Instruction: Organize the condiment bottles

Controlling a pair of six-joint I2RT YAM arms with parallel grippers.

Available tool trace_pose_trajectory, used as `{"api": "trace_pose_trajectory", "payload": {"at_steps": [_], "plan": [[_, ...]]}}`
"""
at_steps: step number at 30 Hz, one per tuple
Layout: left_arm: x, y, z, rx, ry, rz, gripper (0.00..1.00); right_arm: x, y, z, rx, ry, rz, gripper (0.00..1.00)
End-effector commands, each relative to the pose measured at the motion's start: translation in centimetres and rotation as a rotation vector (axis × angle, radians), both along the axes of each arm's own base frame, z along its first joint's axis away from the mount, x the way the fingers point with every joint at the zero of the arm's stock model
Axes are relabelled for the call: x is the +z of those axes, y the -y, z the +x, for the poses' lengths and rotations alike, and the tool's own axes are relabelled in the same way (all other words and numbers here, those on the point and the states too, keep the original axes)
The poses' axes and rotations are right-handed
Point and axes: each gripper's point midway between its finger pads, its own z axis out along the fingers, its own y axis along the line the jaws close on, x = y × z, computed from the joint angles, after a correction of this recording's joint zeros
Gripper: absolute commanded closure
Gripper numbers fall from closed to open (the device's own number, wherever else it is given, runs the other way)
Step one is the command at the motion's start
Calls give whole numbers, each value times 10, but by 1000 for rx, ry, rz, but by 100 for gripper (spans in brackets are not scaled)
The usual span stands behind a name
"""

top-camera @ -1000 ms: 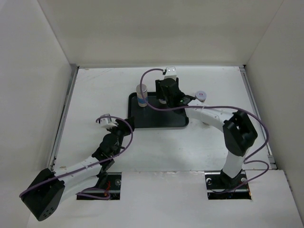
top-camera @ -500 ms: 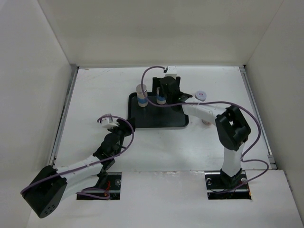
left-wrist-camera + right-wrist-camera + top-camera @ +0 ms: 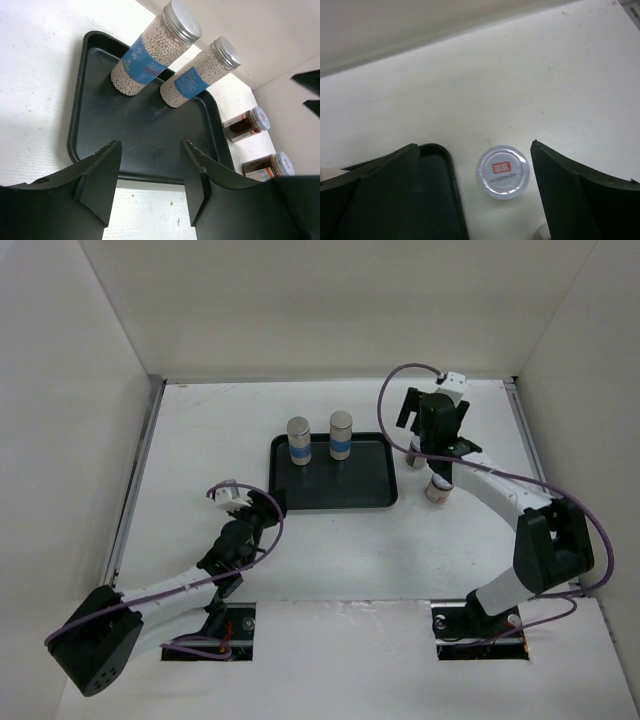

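Two tall pale bottles with blue bands and grey caps (image 3: 298, 439) (image 3: 341, 435) stand upright at the far edge of the black tray (image 3: 350, 490). The left wrist view shows both of them (image 3: 150, 52) (image 3: 197, 75). Two short dark jars stand on the table right of the tray (image 3: 245, 125) (image 3: 265, 167). My right gripper (image 3: 432, 425) hangs open above the far jar, whose pale lid (image 3: 502, 171) lies between its spread fingers (image 3: 475, 150). The near jar (image 3: 438, 490) stands apart. My left gripper (image 3: 268, 502) is open and empty (image 3: 150, 180) at the tray's near-left corner.
White walls enclose the table on the left, back and right. The tray's rounded right rim (image 3: 447, 190) lies just left of the far jar. A metal rail (image 3: 140, 470) runs along the table's left edge.
My right gripper let go of the second tall bottle on the tray, opened wide, and swung right over the far jar. The left jaws parted slightly; that arm barely moved.
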Motion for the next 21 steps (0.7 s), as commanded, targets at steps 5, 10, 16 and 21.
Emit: {"api": "trace_pose_trajectory", "payload": {"at_steps": [5,10,16,21], "plan": [[19,9,5,-15,46,-51,51,-64,17,-3,-24,-178,-83,0],[17,9,5,-16,43,-55,51,-85,18,3,-31,-218,-72,2],[16,8,6,-13,37,-54,49,-94,22,9,-40,-230,-44,28],[14,7,7,-8,32,-55,49,-61,26,10,-51,-146,-28,42]]}}
